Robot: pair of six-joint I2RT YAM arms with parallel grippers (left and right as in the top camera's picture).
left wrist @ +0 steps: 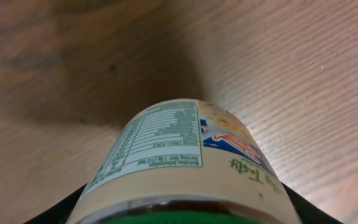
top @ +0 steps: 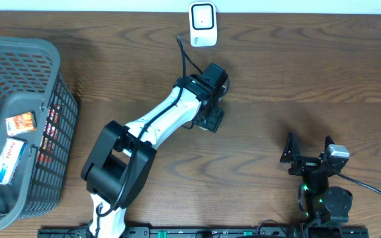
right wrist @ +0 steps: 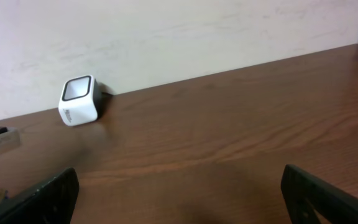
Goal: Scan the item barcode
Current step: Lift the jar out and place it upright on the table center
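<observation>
Jar (left wrist: pixel 185 162) with a green lid is pinched in the left gripper (top: pixel 208 112), nutrition label showing, over the wooden table (top: pixel 309 73), near the white scanner (top: pixel 203 24) but apart from it. Right gripper (top: pixel 308 147) sits well off, jaws spread wide, holding nothing.

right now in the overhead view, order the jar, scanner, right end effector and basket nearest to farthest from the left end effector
1. jar, held in the left end effector
2. scanner, at the back edge
3. right end effector, right side
4. basket, far left
</observation>
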